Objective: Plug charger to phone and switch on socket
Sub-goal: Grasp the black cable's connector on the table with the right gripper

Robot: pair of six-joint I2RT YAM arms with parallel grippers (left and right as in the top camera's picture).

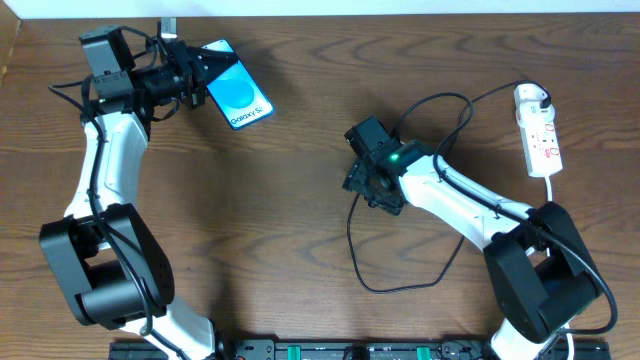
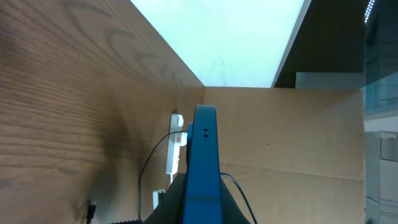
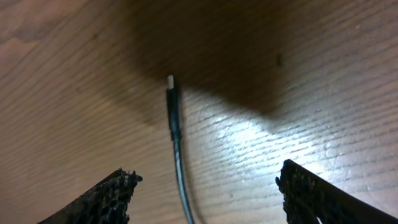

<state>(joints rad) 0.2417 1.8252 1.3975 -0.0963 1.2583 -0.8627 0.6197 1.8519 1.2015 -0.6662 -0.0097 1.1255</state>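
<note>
In the right wrist view the charger runs off the bottom edge, as do both fingertips. Overhead, at centre frame its cable is hidden under the right arm. At upper left the left jaws cover one end of the phone. The red marks on the socket are too small to read.

Your brown wood-grain table, you have the charger looping its thin black cable flat across the right half, connector tip on bare wood, white socket lying at the far right
</note>
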